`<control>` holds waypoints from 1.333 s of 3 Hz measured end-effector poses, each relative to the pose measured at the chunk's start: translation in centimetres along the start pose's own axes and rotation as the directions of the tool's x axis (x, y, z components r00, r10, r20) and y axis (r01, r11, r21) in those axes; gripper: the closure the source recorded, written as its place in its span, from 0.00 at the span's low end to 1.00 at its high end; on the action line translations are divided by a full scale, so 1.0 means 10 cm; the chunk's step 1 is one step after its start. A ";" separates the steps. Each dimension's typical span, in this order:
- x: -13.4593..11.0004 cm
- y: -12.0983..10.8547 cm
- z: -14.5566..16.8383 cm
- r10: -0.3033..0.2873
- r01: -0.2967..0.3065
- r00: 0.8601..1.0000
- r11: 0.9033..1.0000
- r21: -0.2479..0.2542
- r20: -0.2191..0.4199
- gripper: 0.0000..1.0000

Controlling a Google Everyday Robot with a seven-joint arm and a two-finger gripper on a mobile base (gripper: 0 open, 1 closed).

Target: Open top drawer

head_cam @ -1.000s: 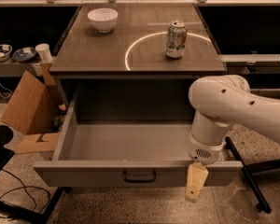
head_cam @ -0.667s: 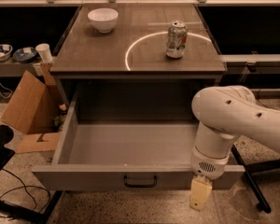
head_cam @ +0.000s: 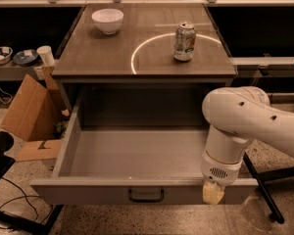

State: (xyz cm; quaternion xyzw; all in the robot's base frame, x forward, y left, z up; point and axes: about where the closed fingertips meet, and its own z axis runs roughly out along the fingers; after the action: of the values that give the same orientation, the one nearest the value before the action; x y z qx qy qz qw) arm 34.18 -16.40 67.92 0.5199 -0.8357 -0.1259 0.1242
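Observation:
The top drawer (head_cam: 88,192) of the grey metal cabinet is pulled far out toward me. Its deep grey box is empty inside. Its small dark bar handle (head_cam: 146,195) sits in the middle of the drawer front. My gripper (head_cam: 213,192) hangs from the white arm (head_cam: 240,116) at the right end of the drawer front, over its top edge and well to the right of the handle. It is closing on that top edge.
On the cabinet top (head_cam: 112,58) stand a white bowl (head_cam: 108,19) at the back left and a drink can (head_cam: 184,41) at the right. A cardboard box (head_cam: 29,109) leans at the left. Cables (head_cam: 10,199) lie on the floor at the left. A black chair leg (head_cam: 262,192) is at the right.
The drawer front has come a little further toward me. The arm and gripper have shifted slightly right and toward me along with it.

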 end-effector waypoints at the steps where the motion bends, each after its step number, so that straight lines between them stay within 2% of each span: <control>1: 0.02 0.03 -0.02 0.005 -0.005 1.000 1.000 -0.003 -0.004 1.00; 2: 0.03 0.00 -0.03 0.005 -0.005 1.000 1.000 -0.003 -0.004 1.00; 3: 0.03 0.00 -0.03 0.005 -0.005 1.000 1.000 -0.003 -0.004 0.85; 4: 0.03 0.00 -0.03 0.005 -0.005 1.000 1.000 -0.003 -0.004 0.62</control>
State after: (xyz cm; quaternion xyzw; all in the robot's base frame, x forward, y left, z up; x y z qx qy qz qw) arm 34.14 -16.67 68.22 0.5181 -0.8365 -0.1256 0.1267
